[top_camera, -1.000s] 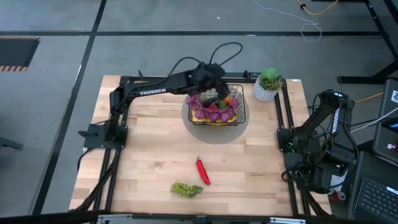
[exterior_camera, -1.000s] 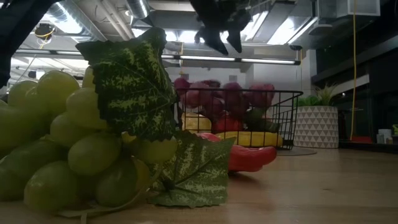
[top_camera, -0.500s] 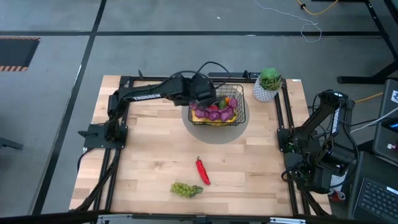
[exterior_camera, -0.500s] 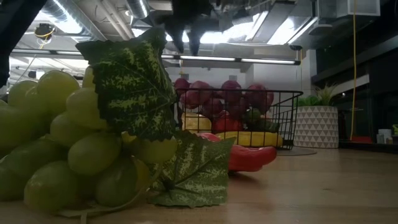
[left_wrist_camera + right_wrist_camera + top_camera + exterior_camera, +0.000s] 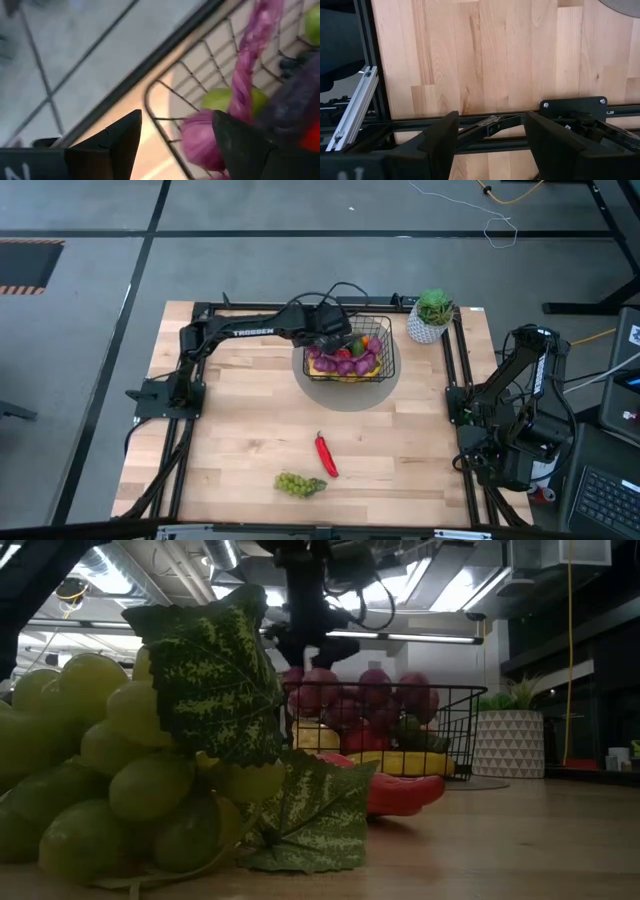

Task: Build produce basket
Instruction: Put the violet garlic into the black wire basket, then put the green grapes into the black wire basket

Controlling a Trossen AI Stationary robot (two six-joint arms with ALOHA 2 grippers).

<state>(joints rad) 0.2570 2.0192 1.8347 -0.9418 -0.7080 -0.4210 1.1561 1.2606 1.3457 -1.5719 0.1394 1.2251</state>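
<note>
The left gripper [image 5: 172, 137], spread and empty over the black wire-mesh basket [image 5: 385, 356]'s near corner, could snag the purple onions just beside it.

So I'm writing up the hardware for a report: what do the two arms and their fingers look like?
Both are dark, jointed arms. The left arm carries white "TROSSEN" lettering along one link, and a black cable loops above its wrist. The right arm is the same black build, with cables at its base. The fingers are matte black, angular, tapering wedges.
</note>
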